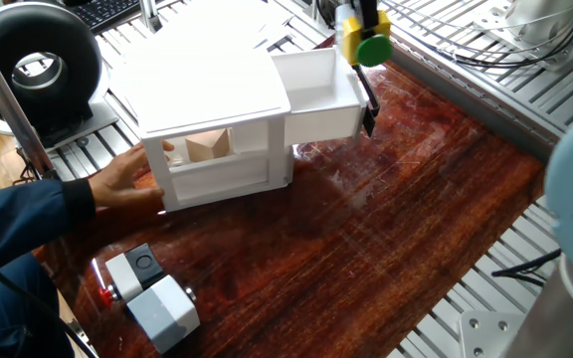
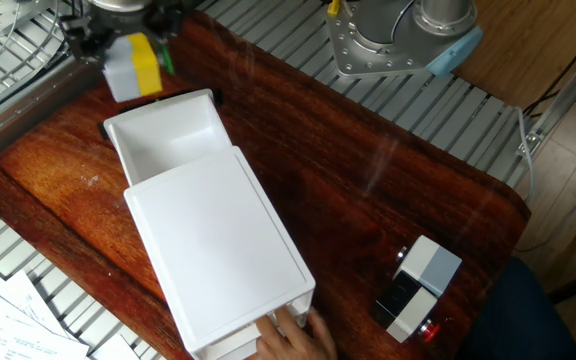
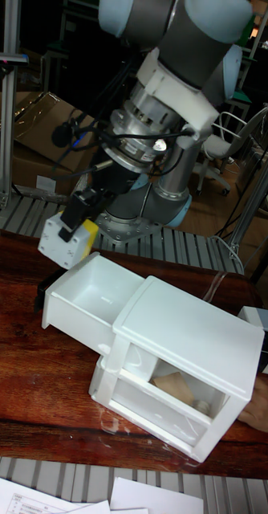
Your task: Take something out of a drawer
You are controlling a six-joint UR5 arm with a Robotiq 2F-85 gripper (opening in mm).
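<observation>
Gripper [image 3: 72, 229] is closed on the yellow block [image 1: 365, 35], w/ its green disc [image 1: 372, 51] facing out in one fixed view; fingers sit tight on both sides of it. Block hangs in the air, clear of the drawer [image 1: 318, 96], just past the drawer's outer end, at approx 1 o'clock from it in that view. In the other fixed view the block [image 2: 138, 66] is at 11 o'clock from the open drawer [image 2: 166, 134], no contact betw. them. Tall fixed view: block [image 3: 79, 234] is above the drawer's [image 3: 86, 301] far-left corner, at 10 o'clock.

Drawer is pulled well out of the white cabinet [image 1: 207, 104]; black bar handle [image 1: 367, 105] shows at its front. Inside of drawer looks bare white.

Cabinet's lower compartment holds a tan wedge piece [image 1: 208, 146], visible through the open side. A person's hand [image 1: 129, 180] rests against the cabinet at its 8 o'clock side in one fixed view. Grey box w/ red button [image 1: 145, 293] sits on the wood table [image 1: 396, 219], well apart from the cabinet, at 6 o'clock.
</observation>
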